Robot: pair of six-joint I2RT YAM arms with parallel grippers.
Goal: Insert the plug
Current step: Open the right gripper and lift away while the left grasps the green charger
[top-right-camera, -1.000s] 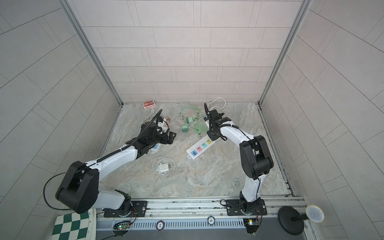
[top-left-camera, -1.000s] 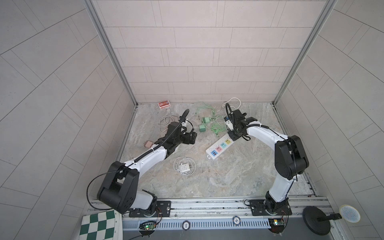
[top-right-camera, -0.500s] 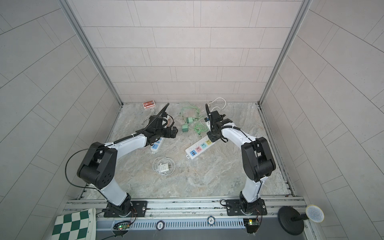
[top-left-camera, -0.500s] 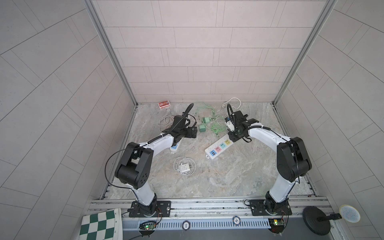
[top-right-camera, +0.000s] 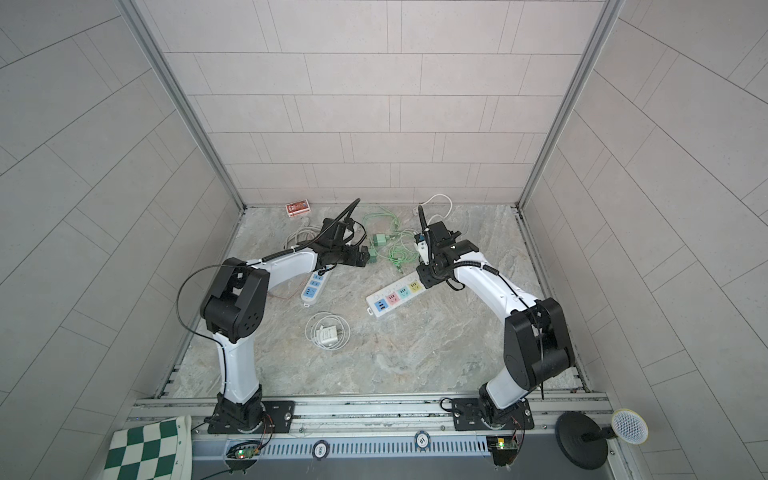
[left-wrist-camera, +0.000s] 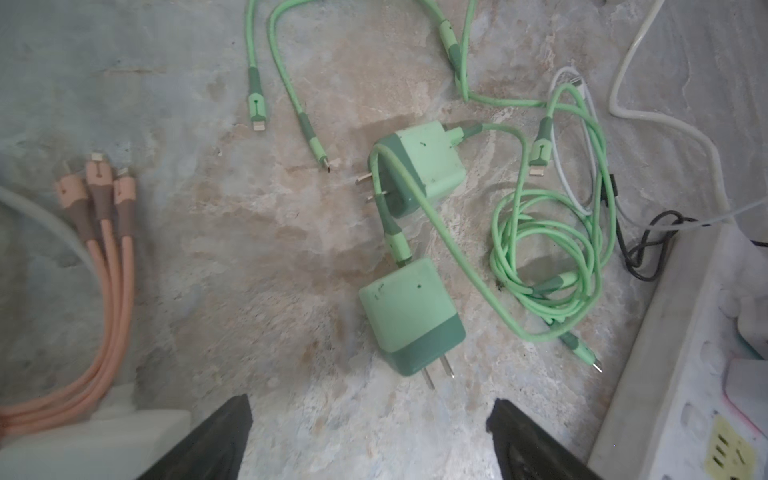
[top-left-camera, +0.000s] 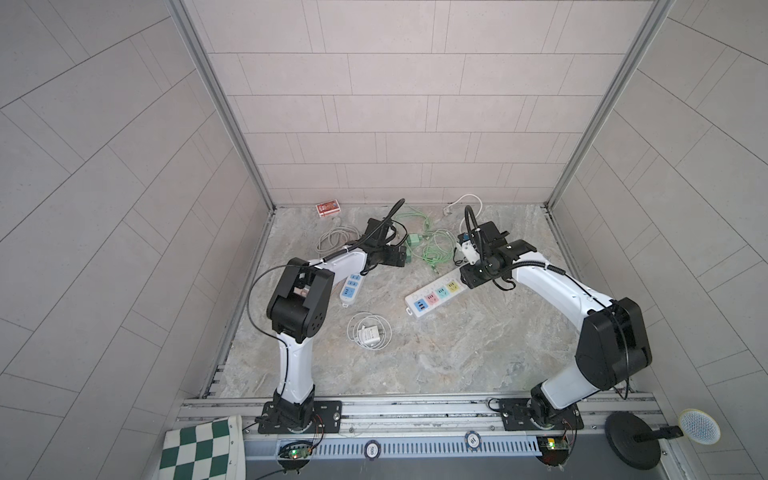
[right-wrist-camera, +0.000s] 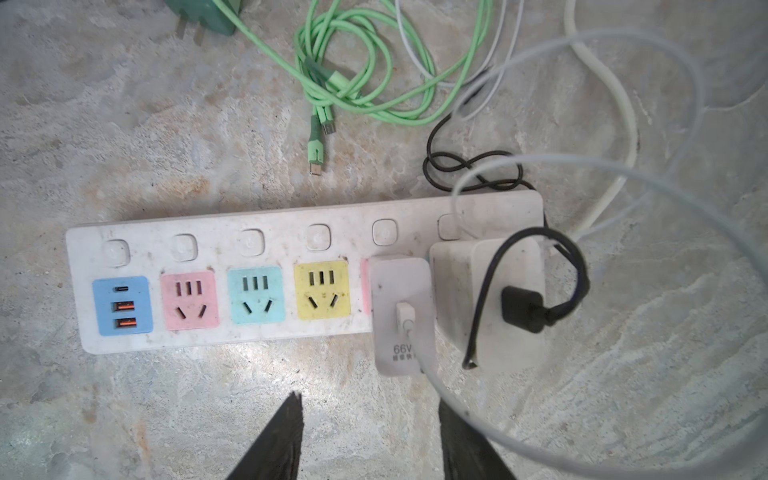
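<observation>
The white charger [right-wrist-camera: 403, 316] sat in the power strip [right-wrist-camera: 291, 249], in the socket just past the yellow one, and looked pushed home. A bulkier charger [right-wrist-camera: 486, 299] with a black lead stood next to it, at the end of the strip farthest from the blue USB block.

The right gripper [right-wrist-camera: 370, 415] hung off the strip's long edge in front of the white charger. Its jaws were partly apart and held nothing. The charger's white cable [right-wrist-camera: 582, 174] looped wide and crossed one finger. If the arm pulled away, that loop would probably catch, and it could drag the charger loose or skid the strip.

The left gripper [left-wrist-camera: 370, 411] hovered over the floor beside the strip, jaws spread wide and empty, with a green charger [left-wrist-camera: 409, 316] just ahead of them. The green cable [left-wrist-camera: 540, 257] ran on to a second green charger [left-wrist-camera: 424, 166] and into a tangle, so lifting one would likely tow the rest.

The white charger read "66", followed by a letter the cable half hid. The small line beneath was unreadable. Across the floor from the strip, the print on a red box [top-left-camera: 328, 207] was too small to read.
</observation>
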